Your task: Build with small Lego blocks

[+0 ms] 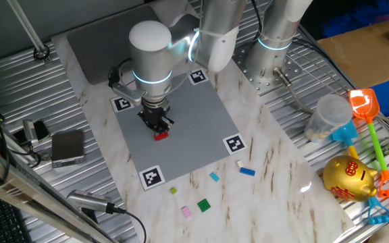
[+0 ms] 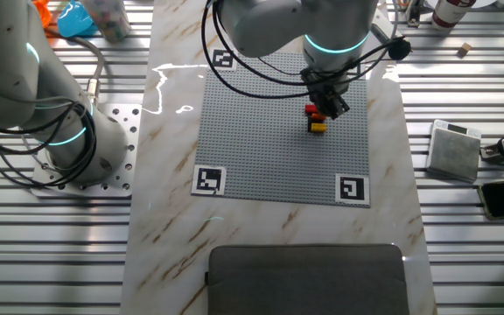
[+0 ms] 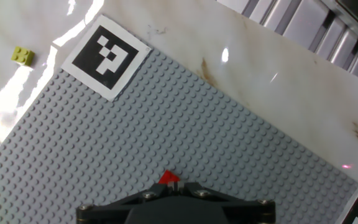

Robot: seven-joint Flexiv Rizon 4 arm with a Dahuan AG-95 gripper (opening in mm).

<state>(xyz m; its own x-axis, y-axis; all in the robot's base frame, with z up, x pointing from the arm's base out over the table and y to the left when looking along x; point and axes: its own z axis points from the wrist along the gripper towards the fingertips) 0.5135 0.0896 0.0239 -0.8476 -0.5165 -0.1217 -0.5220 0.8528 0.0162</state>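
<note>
Hand view shows the hand [image 3: 173,196] low over the grey plate [image 3: 216,124], its dark fingertips drawn close together around a red block [image 3: 168,179]; only a corner of red peeks out. From one fixed view the hand [image 1: 157,121] stands upright with the red block [image 1: 161,136] right at its tips, on the plate [image 1: 201,115]. The other fixed view shows red [image 2: 313,110] above a yellow block [image 2: 318,127], a small stack seated on the plate [image 2: 269,131]. The fingers look nearly closed on the red piece, though whether they truly pinch it or merely touch it I cannot tell.

These bricks are hard, light and smooth. I judge they will not crush, but could slip or twist if gripped at a corner. The flat opposite side walls are the place to hold, squarely, so the studs line up when pressed down.

Farther off, loose blocks lie on the marble tabletop [image 1: 275,189] beyond the plate's edge: olive [image 1: 173,191], green [image 1: 203,205], pink [image 1: 186,212], light blue [image 1: 214,177], blue [image 1: 248,171] and a tiny white one [image 1: 239,163], the last two close together.
</note>
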